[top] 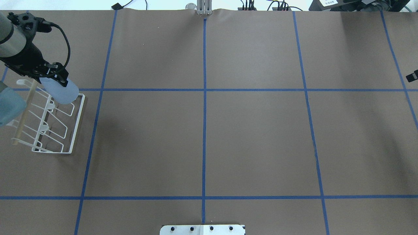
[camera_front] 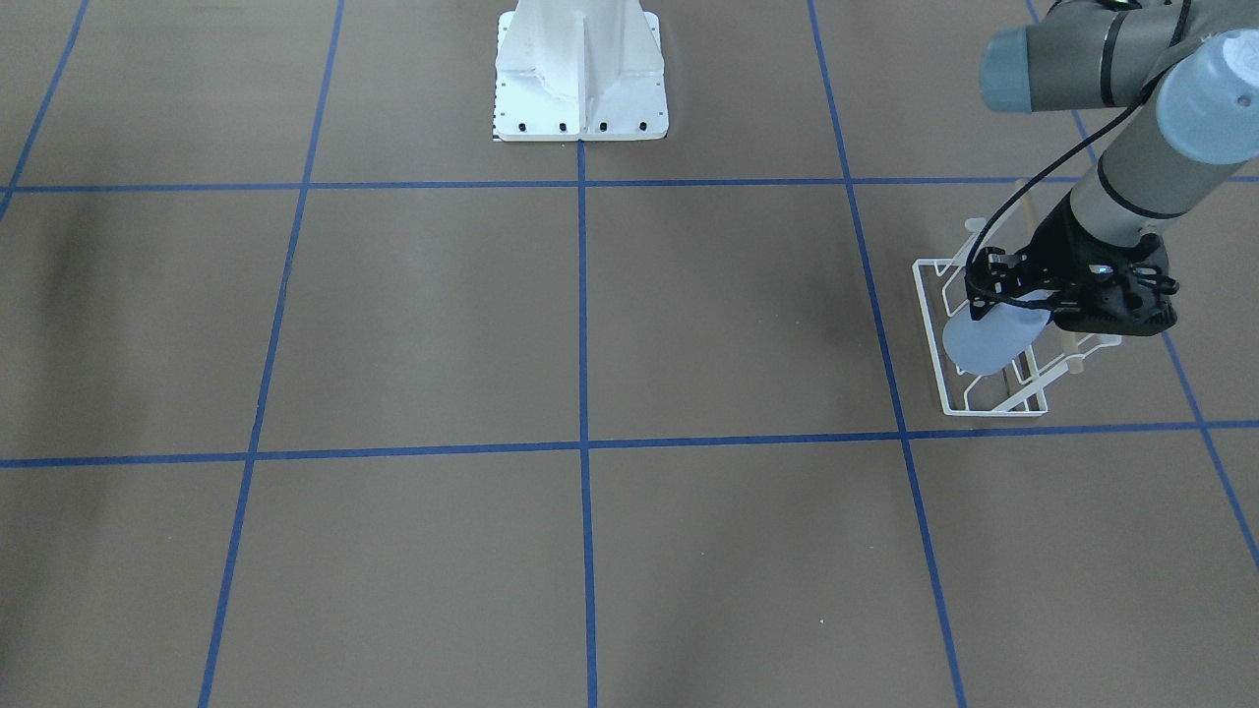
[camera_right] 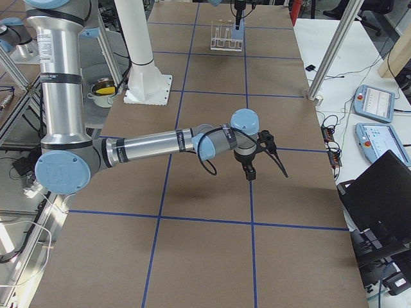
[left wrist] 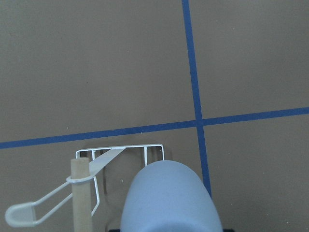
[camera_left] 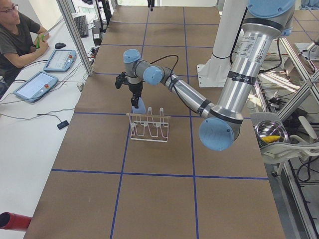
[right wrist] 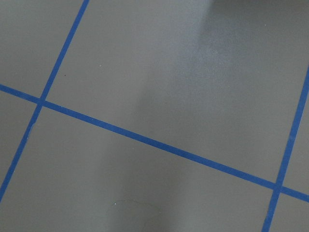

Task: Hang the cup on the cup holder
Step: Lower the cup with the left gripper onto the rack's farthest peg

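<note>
The light-blue cup (top: 63, 92) is held tilted over the far end of the white wire cup holder (top: 77, 120), its open mouth pointing away from the arm. My left gripper (top: 54, 78) is shut on the cup's upper part. In the front-facing view the cup (camera_front: 987, 339) lies among the holder's prongs (camera_front: 929, 305); I cannot tell whether a prong is inside it. The left wrist view shows the cup's body (left wrist: 169, 198) beside the wooden rod (left wrist: 81, 193). My right gripper (camera_right: 250, 172) hovers over bare table far from the holder; I cannot tell if it is open.
The white bolted pedestal (camera_front: 580, 88) stands at the robot's side of the table, in the middle. A seated operator (camera_left: 15, 35) and tablets (camera_left: 35, 84) are at a side desk beyond the table edge. Blue tape lines grid the brown table.
</note>
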Controlling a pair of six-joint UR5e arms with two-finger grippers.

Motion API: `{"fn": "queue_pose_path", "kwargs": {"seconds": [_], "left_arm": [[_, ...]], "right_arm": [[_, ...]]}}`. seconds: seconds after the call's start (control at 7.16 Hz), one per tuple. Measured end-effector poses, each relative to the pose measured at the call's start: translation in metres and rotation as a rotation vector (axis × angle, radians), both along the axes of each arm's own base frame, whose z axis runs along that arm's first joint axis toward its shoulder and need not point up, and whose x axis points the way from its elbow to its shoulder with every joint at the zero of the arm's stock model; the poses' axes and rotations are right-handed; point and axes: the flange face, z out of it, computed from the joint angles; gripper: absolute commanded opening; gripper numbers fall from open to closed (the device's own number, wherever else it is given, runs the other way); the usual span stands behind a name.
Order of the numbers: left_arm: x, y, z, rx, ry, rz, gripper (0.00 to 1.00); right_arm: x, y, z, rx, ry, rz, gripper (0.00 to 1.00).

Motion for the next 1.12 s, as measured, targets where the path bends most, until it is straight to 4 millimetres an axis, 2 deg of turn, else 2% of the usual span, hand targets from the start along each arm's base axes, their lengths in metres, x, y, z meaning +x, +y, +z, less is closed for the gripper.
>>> {"fn": "queue_pose_path", "kwargs": {"seconds": [0.14,0.28,0.42,0.56,0.7,1.12], "left_arm": [[0.005,0.000,0.004,-0.006,-0.003,0.007,0.00],[0.007,-0.002,0.008,-0.007,-0.003,0.010,0.13],[0.009,-0.004,0.011,-0.006,-0.003,0.012,0.55],[0.010,-0.005,0.013,-0.007,-0.004,0.013,0.81],[0.011,-0.006,0.016,-0.007,-0.004,0.013,0.97],[0.012,-0.009,0.016,0.011,0.008,0.012,0.97]], "right_arm": [[-0.001,0.000,0.000,0.001,0.000,-0.001,1.00],[-0.001,0.000,-0.001,0.001,0.000,-0.001,1.00],[-0.001,0.000,-0.001,0.000,0.000,-0.002,1.00],[-0.001,0.000,-0.001,-0.001,0.001,-0.002,1.00],[-0.001,0.000,-0.001,-0.002,0.002,-0.002,1.00],[-0.002,0.000,-0.002,-0.002,0.003,-0.001,1.00]]}}
